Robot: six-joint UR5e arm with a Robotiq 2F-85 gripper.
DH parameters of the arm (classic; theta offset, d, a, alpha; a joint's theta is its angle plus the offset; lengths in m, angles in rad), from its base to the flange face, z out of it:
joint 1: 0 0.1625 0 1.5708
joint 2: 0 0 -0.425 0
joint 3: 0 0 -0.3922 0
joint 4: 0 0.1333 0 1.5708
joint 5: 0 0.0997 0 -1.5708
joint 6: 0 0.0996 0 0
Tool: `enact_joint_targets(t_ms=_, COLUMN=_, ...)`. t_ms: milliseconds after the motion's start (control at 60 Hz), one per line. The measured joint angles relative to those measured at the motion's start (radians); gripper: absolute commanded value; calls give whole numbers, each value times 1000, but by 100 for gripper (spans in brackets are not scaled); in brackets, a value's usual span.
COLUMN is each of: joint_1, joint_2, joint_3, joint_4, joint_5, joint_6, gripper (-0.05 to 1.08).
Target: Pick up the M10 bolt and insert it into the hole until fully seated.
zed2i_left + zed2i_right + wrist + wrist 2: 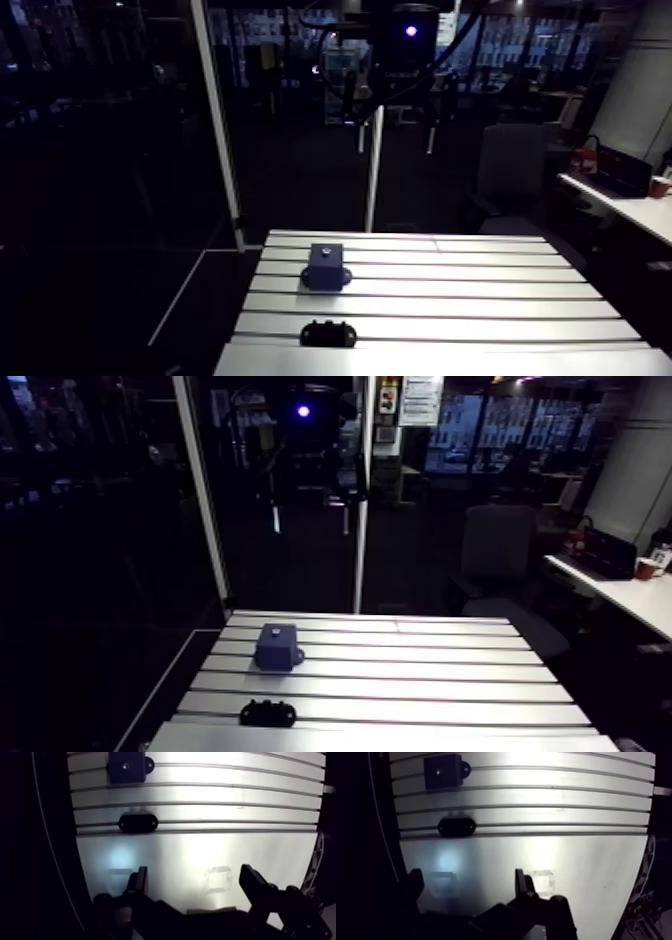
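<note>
Left half of the slotted aluminium table (480, 290): a dark blue block (326, 264), boxy and matt, with a rounded tab on either side, stands across the far slots. There is a small pale spot (125, 766) on its top face; hole or bolt head, we cannot tell. Nearer us and in line with it lies a black oblong piece (328, 333) with rounded ends, set along a slot, its details lost in shadow. We make out no bolt as such.

Centre: the gripper (195, 874) hangs high over the smooth front plate, well apart from both pieces, fingers spread wide with nothing between them. Beneath it is a faint square outline (218, 879) on the metal.

Right half: ribbed aluminium with a dull sheen, its right edge in view.
</note>
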Motion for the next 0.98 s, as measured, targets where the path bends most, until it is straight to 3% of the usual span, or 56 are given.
enact_joint_targets(t_ms=983, joint_1=-4, joint_2=29, joint_3=-14, joint_4=-3, joint_5=-11, joint_6=-5, gripper=2)
